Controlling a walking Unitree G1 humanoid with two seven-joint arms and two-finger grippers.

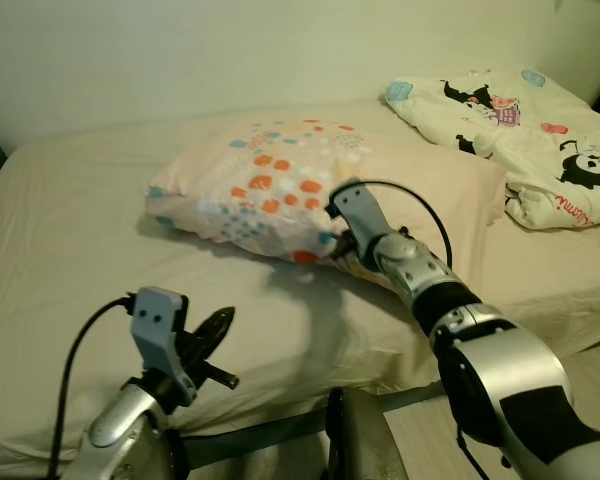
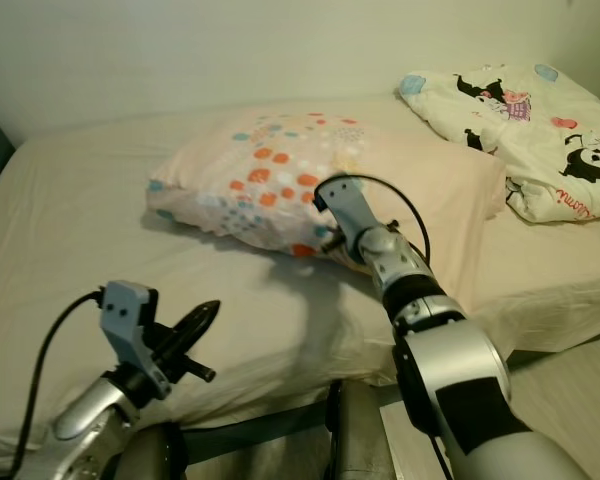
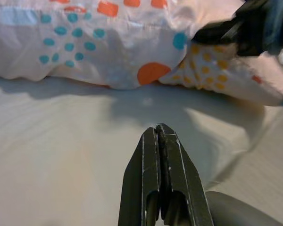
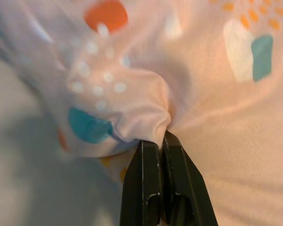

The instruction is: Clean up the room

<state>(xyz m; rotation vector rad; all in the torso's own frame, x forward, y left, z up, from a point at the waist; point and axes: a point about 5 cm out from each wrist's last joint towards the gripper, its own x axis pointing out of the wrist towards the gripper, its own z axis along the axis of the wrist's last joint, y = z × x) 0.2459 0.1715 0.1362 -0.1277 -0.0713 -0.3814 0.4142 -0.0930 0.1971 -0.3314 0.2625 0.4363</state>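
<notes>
The pillow (image 1: 280, 185) lies on the bed (image 1: 70, 230), near the middle of the mattress, with its long axis running across the bed from the robot's left to its right. Its dotted case shows orange and teal spots.

The right gripper (image 4: 161, 141) is clenched on a fold of the pillow's case at the near edge. In the right wrist view the two fingers are pressed together with the cloth bunched at their tips. In the left eye view the right arm reaches forward, and the gripper meets the pillow at its near right part.

The left gripper (image 3: 160, 134) is clenched on nothing. It hangs above the bare sheet, near the front edge of the bed and well apart from the pillow. The pillow lies ahead of it and to its right, so the right arm is the nearer arm and the only one in contact.

Judgement: any pull or lift of the pillow would be led from the right gripper's hold on the near edge, across the long axis.

A quilt (image 1: 525, 130) with cartoon prints lies bunched at the far right of the bed. Pink writing shows on its print near the right edge, but it is too small to read. No brand or label is legible elsewhere.
</notes>
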